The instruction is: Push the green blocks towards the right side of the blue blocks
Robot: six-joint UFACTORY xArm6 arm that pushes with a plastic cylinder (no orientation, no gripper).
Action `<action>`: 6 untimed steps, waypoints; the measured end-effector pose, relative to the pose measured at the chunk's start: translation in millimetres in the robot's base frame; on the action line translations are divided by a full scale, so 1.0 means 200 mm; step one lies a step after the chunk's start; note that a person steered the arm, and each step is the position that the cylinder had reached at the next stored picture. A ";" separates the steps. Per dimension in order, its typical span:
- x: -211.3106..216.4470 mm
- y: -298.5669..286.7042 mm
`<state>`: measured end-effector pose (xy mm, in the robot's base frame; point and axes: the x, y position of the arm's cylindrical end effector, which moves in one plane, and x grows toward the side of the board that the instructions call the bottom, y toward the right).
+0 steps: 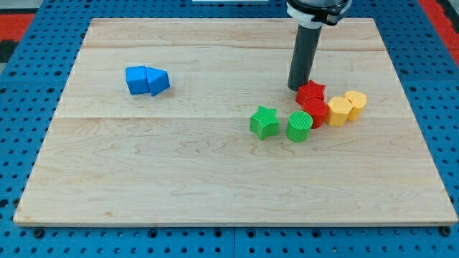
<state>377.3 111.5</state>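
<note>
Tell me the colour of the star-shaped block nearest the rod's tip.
Red. The red star block sits just right of my tip; the camera view shows it clearly.

rod [305,54]: top cut off | my tip [297,87]: possibly behind red star [311,91]

Pale matt wooden board [215,172], ribbed green blocks [265,122]

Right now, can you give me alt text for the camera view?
My tip touches the red star, above the green star and green cylinder. Two blue blocks sit far toward the view's left; yellow blocks lie right.
</note>
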 end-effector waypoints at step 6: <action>0.43 0.03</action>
<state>464.2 117.1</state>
